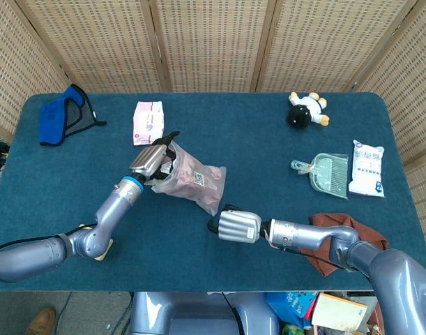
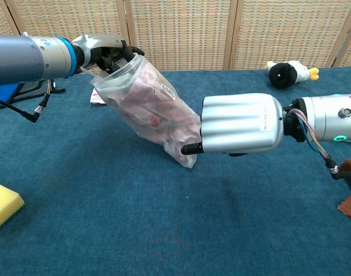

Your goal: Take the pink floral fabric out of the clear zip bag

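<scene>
Gripping the mouth of the zip bag (image 2: 152,109), the left hand (image 1: 151,159) lifts that end while the bag's bottom corner rests on the table (image 1: 268,160). Bare cloth lies open ahead of both hands. Pink fabric (image 2: 143,100) sits wholly inside the bag. At the bottom corner the right hand (image 2: 239,124) has its fingers curled under; whether they pinch the plastic is hidden.

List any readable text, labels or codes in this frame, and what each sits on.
No text is legible.
Clear zip bag: white sticker with a square code, too small to read.
Pink packet: print blurred.
White packet: print blurred.
</scene>
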